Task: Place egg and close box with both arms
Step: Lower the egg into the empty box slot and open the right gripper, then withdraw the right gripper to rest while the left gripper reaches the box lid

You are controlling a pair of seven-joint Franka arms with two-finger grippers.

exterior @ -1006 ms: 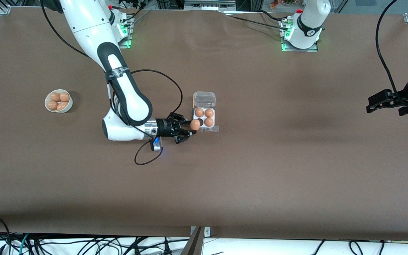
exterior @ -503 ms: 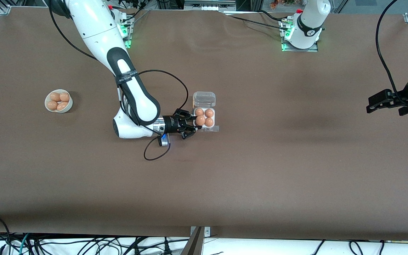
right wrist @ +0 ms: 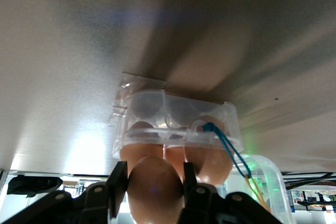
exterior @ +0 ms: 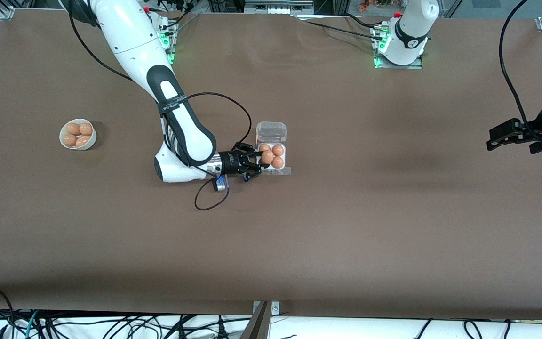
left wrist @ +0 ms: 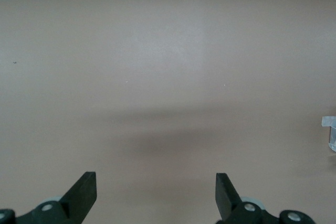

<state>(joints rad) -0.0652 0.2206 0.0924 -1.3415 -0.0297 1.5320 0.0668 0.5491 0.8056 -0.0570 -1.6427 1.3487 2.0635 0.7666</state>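
The job looks roughly half done: the box [exterior: 272,157] sits mid-worktop with its clear lid [exterior: 271,131] lying open, three eggs sit in their cups, and the fourth egg [exterior: 267,157] is at the last cup but not yet let go. The right pincer [exterior: 258,164] reaches in low from the right arm's end of the worktop and holds that egg between its fingers [right wrist: 116,181], narrow around it, just over the cup nearest that arm; the right wrist view shows the egg [right wrist: 155,188] pinched with the box [right wrist: 176,129] straight ahead of it. Left to do, as I judge it: release the egg, draw clear, then fold the lid down with both arms. The left pincer [exterior: 499,137] waits wide and empty over bare worktop [left wrist: 168,66] at its own end, well apart from the box. A bowl [exterior: 78,134] of spare eggs sits toward the right arm's end.
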